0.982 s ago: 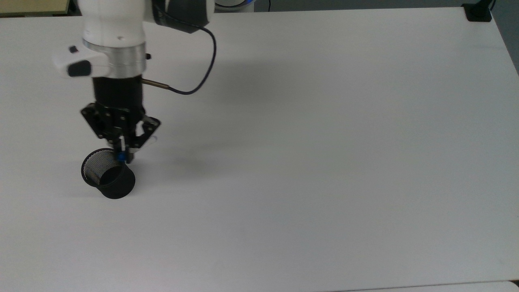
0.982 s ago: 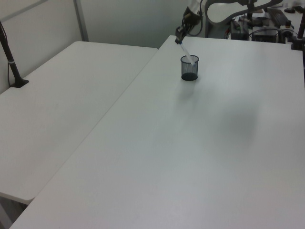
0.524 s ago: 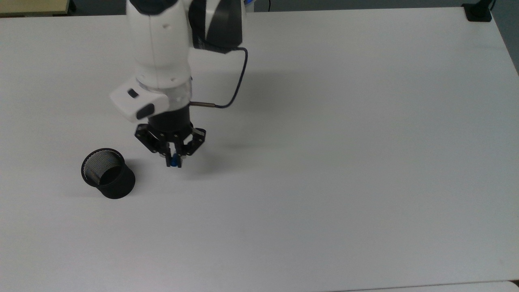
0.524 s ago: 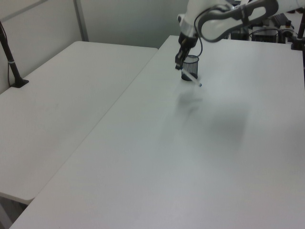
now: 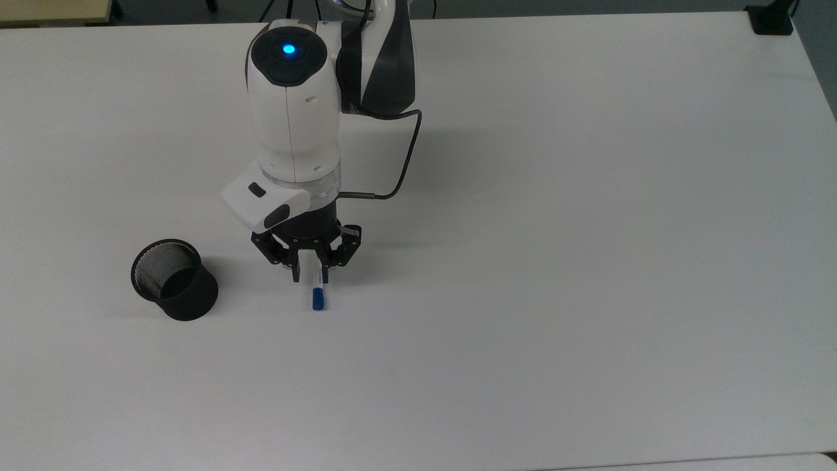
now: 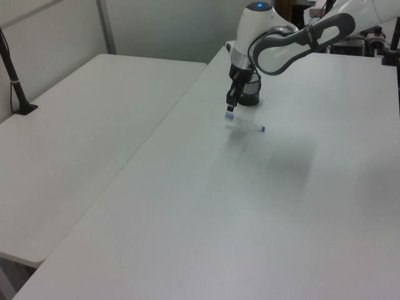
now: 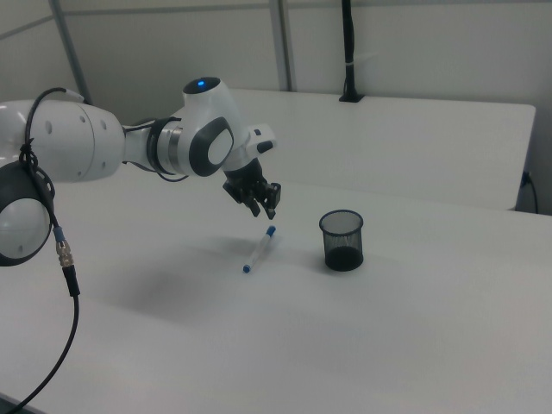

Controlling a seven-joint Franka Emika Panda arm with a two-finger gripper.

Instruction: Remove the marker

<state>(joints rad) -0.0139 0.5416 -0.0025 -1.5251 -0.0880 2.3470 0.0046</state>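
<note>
Though released, marker [image 7: 259, 251] beside cup [image 7: 342, 241]

Single white arm reaches in from the top view's upper edge, forearm running down the frame, blue status light lit on the wrist housing. Wrist bent so the black gripper [image 5: 310, 273] points down toward the tabletop [image 5: 588, 261]. Gripper [image 7: 263, 205] hangs above the surface, not touching it, in the right view. Fingers [image 5: 298, 269] spread apart, nothing between them. Dark cable loops from the wrist flange back up to the forearm. In the left view the arm arcs from the upper right down to the gripper [image 6: 230, 105], hand near vertical.
</note>
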